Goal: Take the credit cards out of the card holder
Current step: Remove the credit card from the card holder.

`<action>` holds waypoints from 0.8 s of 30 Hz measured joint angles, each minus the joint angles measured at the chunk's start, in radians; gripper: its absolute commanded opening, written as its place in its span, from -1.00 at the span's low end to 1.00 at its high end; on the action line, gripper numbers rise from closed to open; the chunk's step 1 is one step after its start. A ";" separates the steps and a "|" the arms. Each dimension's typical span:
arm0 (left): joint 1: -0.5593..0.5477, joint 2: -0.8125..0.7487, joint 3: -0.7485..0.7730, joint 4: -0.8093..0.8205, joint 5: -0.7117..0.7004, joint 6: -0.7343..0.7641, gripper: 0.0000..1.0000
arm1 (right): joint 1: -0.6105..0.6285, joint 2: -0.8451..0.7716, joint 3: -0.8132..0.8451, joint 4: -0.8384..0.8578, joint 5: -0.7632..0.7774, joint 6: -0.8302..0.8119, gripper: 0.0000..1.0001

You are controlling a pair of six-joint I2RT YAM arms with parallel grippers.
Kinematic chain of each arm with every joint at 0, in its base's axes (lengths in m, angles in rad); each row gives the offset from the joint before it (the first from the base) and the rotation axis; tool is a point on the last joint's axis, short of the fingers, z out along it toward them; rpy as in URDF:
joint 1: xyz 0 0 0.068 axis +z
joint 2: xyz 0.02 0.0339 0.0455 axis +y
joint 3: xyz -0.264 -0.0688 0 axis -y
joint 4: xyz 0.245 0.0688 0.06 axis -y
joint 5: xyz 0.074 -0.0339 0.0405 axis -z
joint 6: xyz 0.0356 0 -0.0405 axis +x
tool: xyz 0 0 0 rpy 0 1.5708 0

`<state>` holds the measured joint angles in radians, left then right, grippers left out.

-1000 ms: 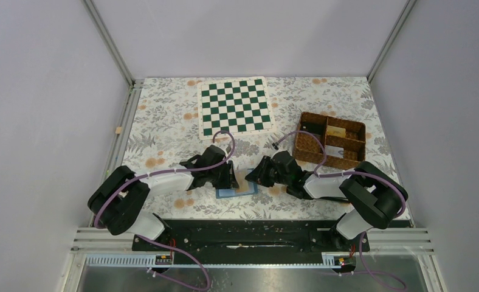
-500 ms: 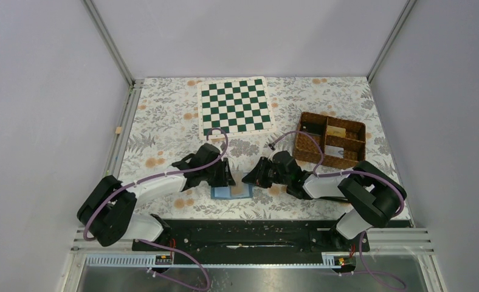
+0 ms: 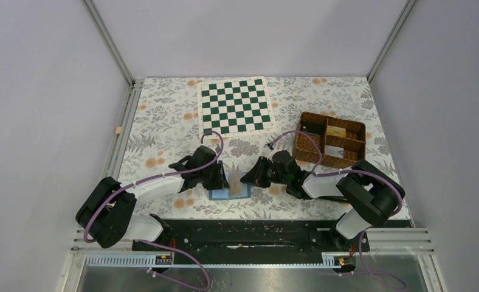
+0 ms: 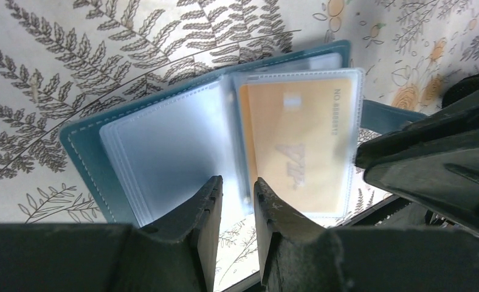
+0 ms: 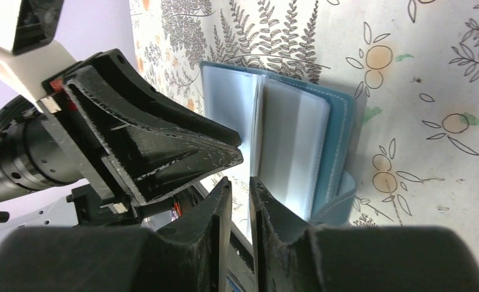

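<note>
From above, the small blue two-leaf card holder point(image 3: 219, 195) lies open on the floral-print table point(image 3: 164, 121), between the left gripper point(image 3: 227, 179) and the right gripper point(image 3: 244, 180). The left wrist view shows glossy clear sleeves point(image 4: 164, 152), one holding a single tan-gold plastic card point(image 4: 292, 146), with a sleeve edge between that gripper's nearly closed fingers point(image 4: 206, 213). The right wrist view shows the same between its own, and neither grip can be confirmed.

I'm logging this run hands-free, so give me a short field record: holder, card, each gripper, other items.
card holder: open, clear sleeves showing
credit card: tan-gold, inside a sleeve, not out yet
left gripper: jaws nearly together at a sleeve edge, grip unclear
right gripper: jaws nearly together by an upright sleeve leaf, grip unclear
chequered board: far side, apart from the arms
wicker basket: far right, compartmented
</note>
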<state>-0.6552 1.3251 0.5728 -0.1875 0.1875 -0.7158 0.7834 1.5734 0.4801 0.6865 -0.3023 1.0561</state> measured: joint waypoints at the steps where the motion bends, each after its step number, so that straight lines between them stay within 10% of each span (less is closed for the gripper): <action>1: 0.002 0.000 -0.004 -0.001 -0.002 0.000 -0.49 | 0.000 0.000 0.001 0.000 -0.003 0.000 -0.52; 24: 0.029 0.002 -0.011 0.002 0.004 0.000 -0.48 | 0.026 -0.029 0.141 -0.328 0.073 -0.118 -0.15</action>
<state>-0.6266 1.3273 0.5621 -0.1852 0.1917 -0.7155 0.8097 1.5448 0.6209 0.3584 -0.2295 0.9379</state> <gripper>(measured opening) 0.260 0.421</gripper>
